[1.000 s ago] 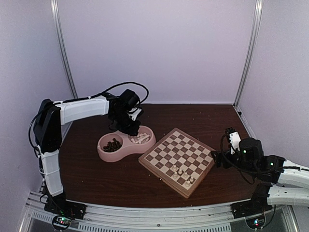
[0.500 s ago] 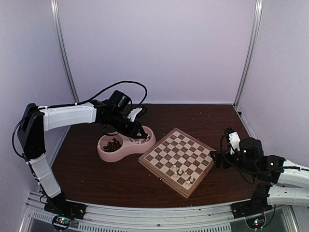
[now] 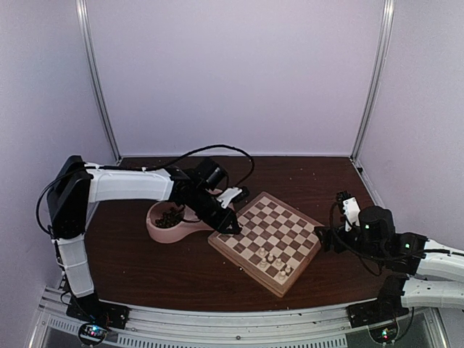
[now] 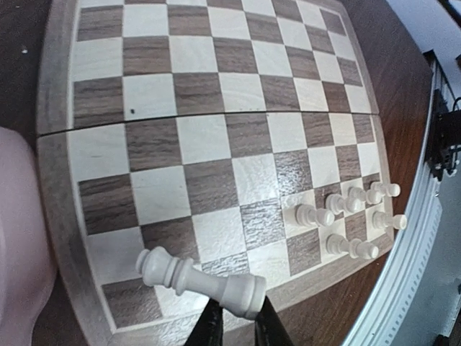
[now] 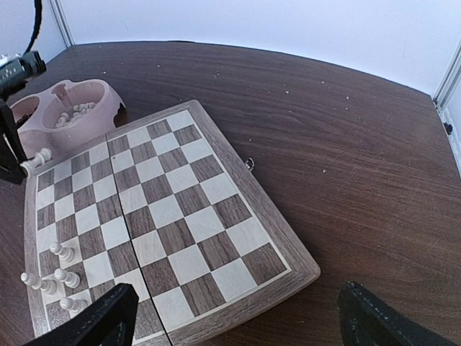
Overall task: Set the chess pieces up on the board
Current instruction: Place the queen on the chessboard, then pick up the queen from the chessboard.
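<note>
The board [image 3: 255, 217] lies at an angle in the middle of the table, also in the left wrist view [image 4: 216, 94] and the right wrist view [image 5: 180, 209]. My left gripper [image 3: 230, 226] hangs over its left corner, shut on the base of a cream-white chess piece [image 4: 202, 280], which sticks out sideways from the fingers [image 4: 210, 326]. Several white chess pieces [image 4: 346, 216] stand in two short rows at the board's near corner [image 3: 274, 262]. My right gripper [image 5: 238, 324] stands open and empty just off the board's right corner [image 3: 326, 238].
A pink double-bowl dish [image 3: 156, 230] sits left of the board. One bowl holds dark pieces [image 3: 172, 215], the other holds white ones [image 5: 75, 109]. The left arm reaches across above it. Walls enclose the table on three sides.
My left gripper has moved right from the dish's white-piece bowl to the board's left corner, carrying the white piece. The right arm has not moved.
</note>
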